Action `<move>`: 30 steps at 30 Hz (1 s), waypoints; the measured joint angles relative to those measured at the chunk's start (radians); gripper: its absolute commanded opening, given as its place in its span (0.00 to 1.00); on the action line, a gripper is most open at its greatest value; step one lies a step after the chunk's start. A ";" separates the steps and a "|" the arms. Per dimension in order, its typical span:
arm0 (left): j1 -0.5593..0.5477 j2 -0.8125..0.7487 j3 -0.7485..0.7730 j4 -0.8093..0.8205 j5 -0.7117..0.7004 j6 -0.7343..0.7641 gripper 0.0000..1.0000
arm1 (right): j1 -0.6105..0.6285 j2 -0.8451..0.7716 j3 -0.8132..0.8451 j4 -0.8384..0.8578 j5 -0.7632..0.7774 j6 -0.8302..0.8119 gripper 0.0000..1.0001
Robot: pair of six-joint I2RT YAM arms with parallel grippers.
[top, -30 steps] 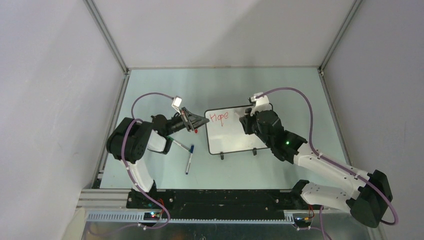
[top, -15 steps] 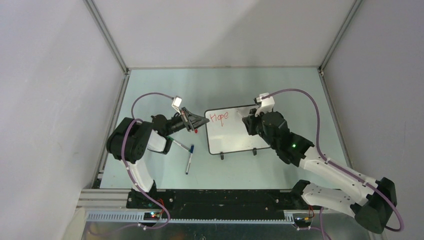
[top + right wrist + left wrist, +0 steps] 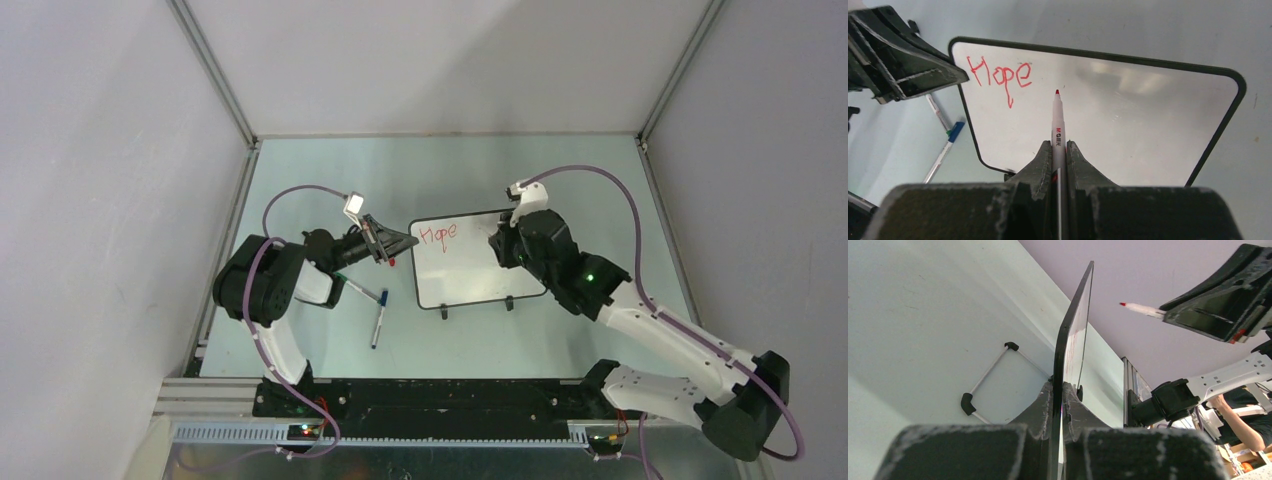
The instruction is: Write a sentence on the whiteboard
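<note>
The whiteboard [image 3: 470, 265] stands tilted on its two feet at mid-table, and my left gripper [image 3: 405, 240] is shut on its left edge. Edge-on in the left wrist view, the whiteboard [image 3: 1075, 330] runs up from between my left gripper [image 3: 1058, 390] fingers. Of the sentence, only the red word "Hope" [image 3: 998, 75] shows, at the board's top left corner. My right gripper [image 3: 1058, 147] is shut on a red marker [image 3: 1058, 125]. Its tip points just right of and below "Hope". The marker tip [image 3: 1124, 304] hangs clear of the board's face.
Two pens, one with a blue cap and one with a green cap, lie on the table left of the board, under my left arm. A small red bit [image 3: 391, 262] lies near the board's left edge. The board's feet [image 3: 443, 313] stick out toward me. Enclosure walls ring the table.
My right arm has shifted a little to the right, carrying the marker with it. The left gripper and the board have stayed put. No new strokes have appeared.
</note>
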 measured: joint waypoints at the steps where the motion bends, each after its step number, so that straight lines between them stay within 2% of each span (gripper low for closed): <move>1: 0.000 0.000 0.000 0.000 0.000 0.000 0.00 | -0.011 0.014 0.003 -0.003 -0.013 0.000 0.00; 6: 0.000 0.000 0.000 0.000 0.000 0.000 0.00 | -0.072 0.067 0.003 -0.017 -0.076 0.000 0.00; 11: 0.000 0.000 0.000 0.000 0.000 0.000 0.00 | -0.070 0.076 0.007 -0.009 -0.100 -0.008 0.00; 30: 0.000 0.000 0.000 0.000 0.000 0.001 0.00 | -0.042 0.130 0.051 -0.001 -0.023 -0.039 0.00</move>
